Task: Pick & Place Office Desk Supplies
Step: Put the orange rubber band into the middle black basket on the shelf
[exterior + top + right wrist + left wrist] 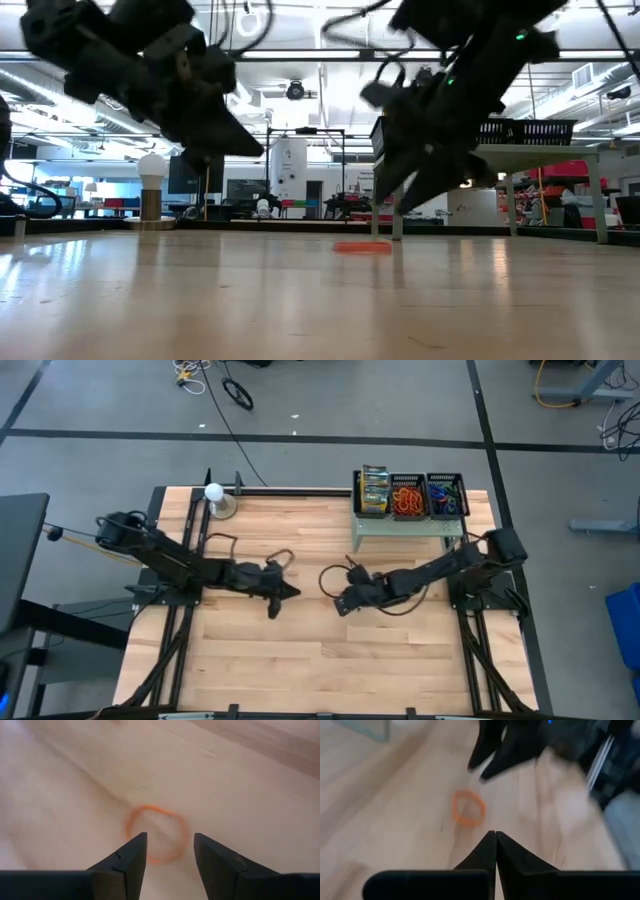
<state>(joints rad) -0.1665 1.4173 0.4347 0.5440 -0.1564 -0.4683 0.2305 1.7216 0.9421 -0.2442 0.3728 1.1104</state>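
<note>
Pale wood tabletop (300, 660), lab floor beyond. On the green shelf (400, 525) at the far edge: three mesh trays (446, 495), one with crayon boxes (374, 490), two with rubber bands.

Landmark: one orange rubber band (155, 832), flat on the wood near mid-table, well in front of the shelf.

Right gripper (169, 851): just above the band, jaws parted and empty, tips straddling the near arc of the loop, clear of the wood in the low view. Left gripper (495, 840): close by on the band's other side, clenched tight on nothing, tips pointing at the loop.

Step in hand, by judgement: picking up the band with the right gripper.

To do it well: lower straight down until the tips just reach the wood, one tip inside the loop and one outside. Pinch one strand only. Close slowly, since a thin band slides or flips easily. Lift only once caught. Keep the left gripper away from the band, to avoid a clash.
</note>
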